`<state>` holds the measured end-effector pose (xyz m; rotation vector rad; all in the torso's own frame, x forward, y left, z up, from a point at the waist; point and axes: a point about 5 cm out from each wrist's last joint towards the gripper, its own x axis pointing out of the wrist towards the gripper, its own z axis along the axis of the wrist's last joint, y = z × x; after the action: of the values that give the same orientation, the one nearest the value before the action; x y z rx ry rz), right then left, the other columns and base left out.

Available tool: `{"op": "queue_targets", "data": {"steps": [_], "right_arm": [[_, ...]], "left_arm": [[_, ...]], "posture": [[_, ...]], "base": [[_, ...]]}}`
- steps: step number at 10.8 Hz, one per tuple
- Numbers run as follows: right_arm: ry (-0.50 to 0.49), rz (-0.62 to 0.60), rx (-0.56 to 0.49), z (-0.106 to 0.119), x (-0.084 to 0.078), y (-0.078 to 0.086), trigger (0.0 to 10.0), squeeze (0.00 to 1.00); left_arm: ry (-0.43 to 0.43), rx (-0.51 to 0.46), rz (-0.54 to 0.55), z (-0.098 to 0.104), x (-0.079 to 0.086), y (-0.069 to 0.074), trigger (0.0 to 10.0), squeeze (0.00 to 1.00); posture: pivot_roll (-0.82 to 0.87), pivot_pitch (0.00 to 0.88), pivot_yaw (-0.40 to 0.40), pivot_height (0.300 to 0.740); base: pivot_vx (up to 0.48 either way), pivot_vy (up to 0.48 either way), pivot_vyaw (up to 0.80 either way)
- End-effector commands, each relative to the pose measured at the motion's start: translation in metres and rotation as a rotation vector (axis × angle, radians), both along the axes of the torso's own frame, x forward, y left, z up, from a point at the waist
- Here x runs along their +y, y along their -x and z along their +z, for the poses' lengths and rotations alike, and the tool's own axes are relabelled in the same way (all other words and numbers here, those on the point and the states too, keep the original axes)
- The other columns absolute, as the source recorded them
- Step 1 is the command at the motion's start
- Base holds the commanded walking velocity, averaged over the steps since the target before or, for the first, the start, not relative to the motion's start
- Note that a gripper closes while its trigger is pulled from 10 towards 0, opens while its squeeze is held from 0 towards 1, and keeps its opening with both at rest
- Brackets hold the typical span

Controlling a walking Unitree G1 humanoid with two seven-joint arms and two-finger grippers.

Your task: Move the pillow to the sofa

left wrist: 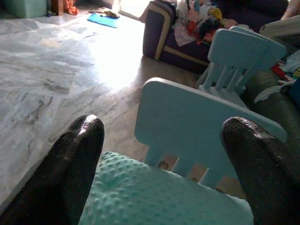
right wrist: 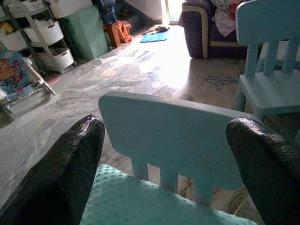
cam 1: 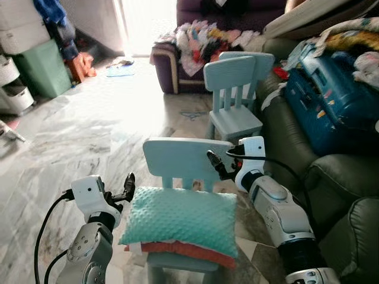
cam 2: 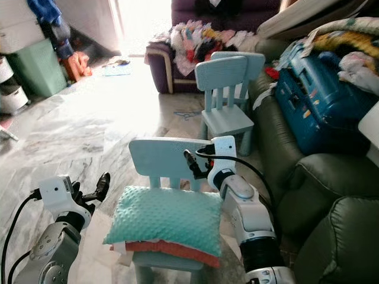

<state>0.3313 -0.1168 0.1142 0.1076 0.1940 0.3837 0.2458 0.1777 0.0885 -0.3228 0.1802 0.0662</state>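
The pillow (cam 1: 183,218), teal with a nubbly dotted cover and an orange layer under it, lies on the seat of a small pale-blue chair (cam 1: 185,158) and hides most of that seat. The left gripper (cam 1: 128,184) hovers at the pillow's left edge and the right gripper (cam 1: 214,163) at the chair's back-right corner, both with jaws released and apart. The dark green sofa (cam 1: 331,183) with smooth rounded cushions stands to the right, cut off by the picture edge.

No readable text, labels, brands or numbers anywhere; print on blue case (cam 1: 331,100) too blurred.

Pillow (cam 1: 180,218) on chair (cam 1: 186,158); sofa (cam 1: 302,154) right; second chair (cam 1: 234,89) behind.
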Motion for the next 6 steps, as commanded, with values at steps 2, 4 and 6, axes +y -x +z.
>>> {"op": "queue_targets", "data": {"steps": [2,4,6], "right_arm": [[0.003,0.002,-0.008,0.004,0.0008,-0.0019,10.0,0.0],[-0.029,0.002,0.022,0.0019,0.0014,-0.0021,10.0,0.0],[-0.021,0.001,0.023,0.0017,0.0008,-0.0018,10.0,0.0]], "left_arm": [[0.002,0.031,0.032,-0.0038,0.0026,0.0003,10.0,0.0],[0.007,0.037,0.04,-0.0049,0.003,0.0002,10.0,0.0],[0.012,0.04,0.039,-0.005,0.002,0.0003,10.0,0.0]], "posture": [[-0.18,0.0,0.028,0.74],[-0.18,0.0,0.028,0.74],[-0.18,0.0,0.027,0.74]], "base": [[0.0,0.0,0.0],[0.0,0.0,-0.4],[0.0,0.0,-0.79]]}}
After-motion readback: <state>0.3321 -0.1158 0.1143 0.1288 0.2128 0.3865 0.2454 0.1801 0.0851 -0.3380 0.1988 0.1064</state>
